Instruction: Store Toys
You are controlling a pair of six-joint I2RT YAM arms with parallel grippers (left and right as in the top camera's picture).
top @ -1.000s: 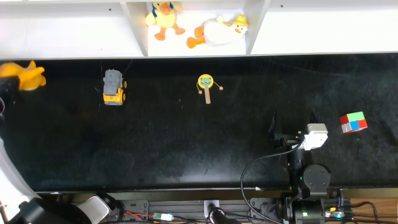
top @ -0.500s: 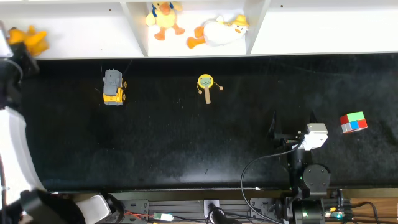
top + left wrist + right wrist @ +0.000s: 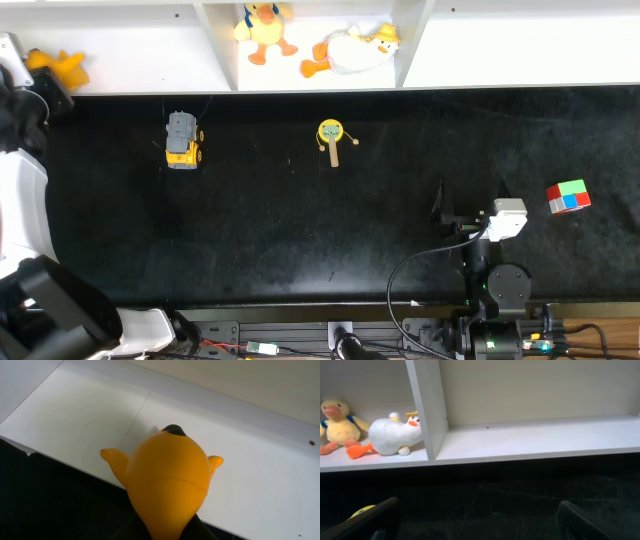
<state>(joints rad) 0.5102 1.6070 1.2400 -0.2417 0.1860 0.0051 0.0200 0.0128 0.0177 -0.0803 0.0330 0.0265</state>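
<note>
Orange toy (image 3: 167, 485) shelfward, in left jaws

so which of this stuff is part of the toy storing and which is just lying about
Job: orange toy held at the shelf, toy truck, rattle, colour cube; yellow duck and white duck already shelved.
Lying about: cables at the near edge of the table.

Left arm carries the toy up to the shelf.
The left gripper (image 3: 42, 84), clamped on the orange toy (image 3: 60, 66), has moved toward 12 o'clock from the table's (image 3: 300, 230) left edge to the shelf's (image 3: 130, 50) left bay, then edged slightly toward 3 o'clock.
</note>
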